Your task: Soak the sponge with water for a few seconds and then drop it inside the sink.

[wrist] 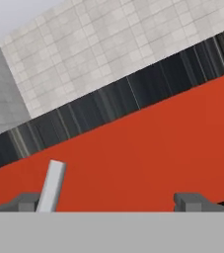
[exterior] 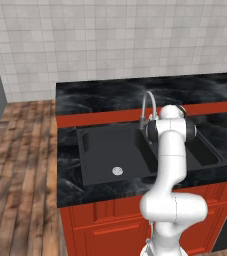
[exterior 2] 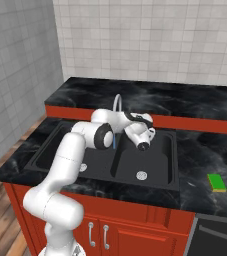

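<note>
The sponge point(exterior 2: 216, 182), green side up, lies flat on the black countertop right of the sink point(exterior 2: 155, 155), well away from my hand. The sink point(exterior: 105, 150) has a wide left basin and a narrower right one. A thin light-blue streak of water point(exterior 2: 114, 141) falls from the curved grey faucet point(exterior 2: 117, 102) beside my forearm. My gripper point(wrist: 108, 202) is open and holds nothing. It hovers over the sink by the faucet base and faces the red ledge behind it. A pale grey bar point(wrist: 52, 185) rises just inside the left fingertip point(wrist: 27, 201).
A raised red ledge point(exterior 2: 195, 122) topped with black marbled counter point(exterior 2: 185, 97) runs behind the sink, and a tiled wall stands beyond it. Round silver drains point(exterior 2: 141, 175) sit in the basin floors. My own arm hides part of the right basin in the left base view.
</note>
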